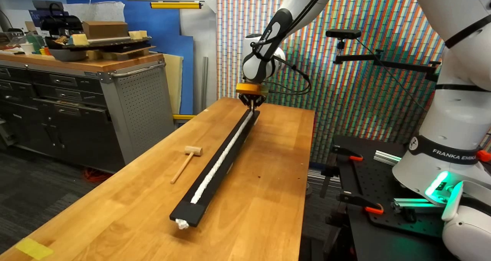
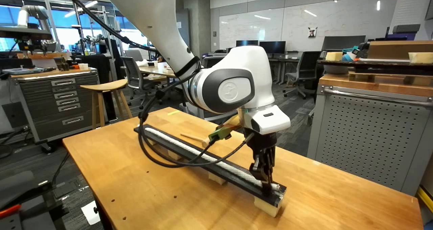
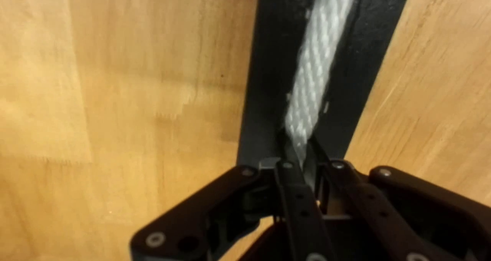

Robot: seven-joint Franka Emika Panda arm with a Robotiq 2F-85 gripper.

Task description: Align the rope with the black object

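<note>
Hand point(image 3: 300, 147) closest in the wrist view, pinched tight on the white rope point(image 1: 221, 158), near its far end in an exterior view, rope lying along the black bar point(image 3: 266, 92)! Likely light, soft, bendy: best gripped by the tip.

You get even, fairly bright indoor light in both exterior views, with soft shadow on the light-brown wooden tabletop point(image 1: 268, 199) below the long, narrow black bar point(image 1: 231, 156). In an exterior view, a long white ceiling tube point(image 2: 81, 8) shines and glare streaks the wide, pale whiteboard point(image 2: 243, 28); in an exterior view, a bright green lamp strip point(image 1: 436, 182) glows. In the wrist view, your black two-fingered gripper point(image 3: 301, 149) looks dim and slightly blurred, the thick white rope point(image 3: 316, 61) brighter.
</note>
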